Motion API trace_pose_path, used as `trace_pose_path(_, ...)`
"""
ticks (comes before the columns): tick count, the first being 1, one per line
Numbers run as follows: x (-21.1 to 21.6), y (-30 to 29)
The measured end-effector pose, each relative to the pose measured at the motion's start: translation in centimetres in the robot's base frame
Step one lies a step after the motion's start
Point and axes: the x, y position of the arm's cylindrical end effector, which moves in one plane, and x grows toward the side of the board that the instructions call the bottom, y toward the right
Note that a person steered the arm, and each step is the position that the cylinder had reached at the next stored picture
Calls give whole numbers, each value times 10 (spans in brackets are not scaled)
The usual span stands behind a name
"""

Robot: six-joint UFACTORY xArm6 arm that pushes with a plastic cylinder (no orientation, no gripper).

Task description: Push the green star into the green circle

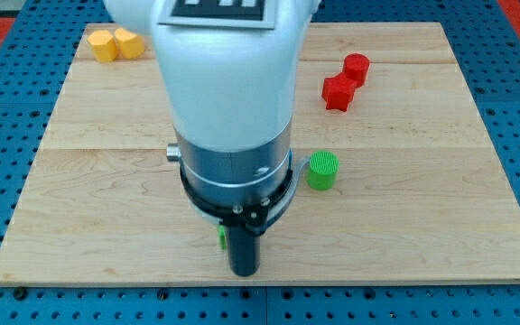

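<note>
You can see the green circle (322, 171), a ribbed round block, standing upright on the surface right of the view's centre. Of the green star (221, 236) you get only a sliver, low in the view, well left of the circle; its shape is hidden.

Just left of my tip (244, 271), which is dark, a sliver of green block (221, 236) shows. Up and right sits the green circle (322, 171). Farther right are two red blocks (345, 82); far upper left, two yellow blocks (116, 42). The board (422, 217) is pale wood.
</note>
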Motion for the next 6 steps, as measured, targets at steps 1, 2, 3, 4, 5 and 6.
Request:
trace_pose_path(1,2,-58)
trace_pose_path(2,-34,-27)
trace_pose_path(3,-72,40)
trace_pose_path(4,-84,76)
trace_pose_path(5,-96,82)
trace_pose_path(6,-144,71)
